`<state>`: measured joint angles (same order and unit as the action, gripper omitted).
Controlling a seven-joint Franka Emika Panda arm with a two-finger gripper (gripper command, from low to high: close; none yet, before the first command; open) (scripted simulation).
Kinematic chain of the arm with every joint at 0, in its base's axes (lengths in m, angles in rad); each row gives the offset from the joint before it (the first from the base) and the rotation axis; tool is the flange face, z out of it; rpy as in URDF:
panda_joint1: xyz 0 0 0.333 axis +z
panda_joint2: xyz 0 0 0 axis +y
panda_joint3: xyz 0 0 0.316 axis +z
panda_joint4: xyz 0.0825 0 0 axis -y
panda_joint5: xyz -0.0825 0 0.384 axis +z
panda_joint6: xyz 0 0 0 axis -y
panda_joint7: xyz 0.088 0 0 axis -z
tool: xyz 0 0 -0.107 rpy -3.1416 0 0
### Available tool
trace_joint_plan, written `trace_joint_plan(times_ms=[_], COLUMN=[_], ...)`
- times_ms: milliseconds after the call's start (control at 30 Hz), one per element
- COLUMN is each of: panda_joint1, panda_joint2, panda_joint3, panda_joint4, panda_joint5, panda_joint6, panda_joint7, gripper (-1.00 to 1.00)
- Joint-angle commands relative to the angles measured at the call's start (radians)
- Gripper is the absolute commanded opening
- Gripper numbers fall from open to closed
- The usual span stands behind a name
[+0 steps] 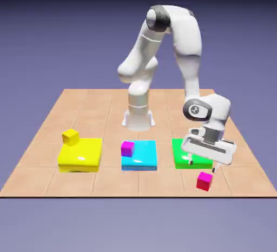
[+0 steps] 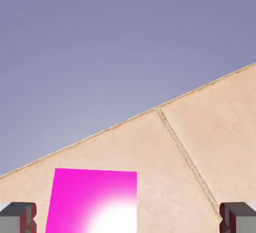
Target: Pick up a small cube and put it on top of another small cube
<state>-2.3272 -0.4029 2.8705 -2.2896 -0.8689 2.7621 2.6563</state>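
Over the table's near edge, open gripper hovers by red cube

At the exterior view's right, we see the 2 jaws spread wide, holding nothing, with the red cube on the table just below them. Its top looks magenta and its front red. In our hand view that top shows between the 2 fingertips, closer to the left one, washed white by glare.

Across at the exterior view's left, we find the small yellow cube at the far left corner of the yellow block; we cannot tell whether it rests on it.
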Motion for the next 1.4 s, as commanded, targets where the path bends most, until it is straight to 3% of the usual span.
trace_joint_plan(times_ms=[0, 233, 267, 500, 1367], panda_joint1=[-0.022, -0.073, -0.073, -0.01, 0.458], panda_joint2=[0.002, -0.192, -0.192, 0.002, 0.015], panda_joint3=[0.027, 0.024, 0.024, 0.003, -0.939], panda_joint4=[0.005, 0.11, 0.11, 0.0, -0.209], panda_joint5=[-0.008, -0.137, -0.137, -0.005, 0.107], panda_joint6=[-0.003, 0.092, 0.092, -0.002, 0.015], panda_joint7=[0.018, 0.144, 0.144, 0.012, -0.234], gripper=[0.0, 0.0, -1.0, -1.0, -1.0])
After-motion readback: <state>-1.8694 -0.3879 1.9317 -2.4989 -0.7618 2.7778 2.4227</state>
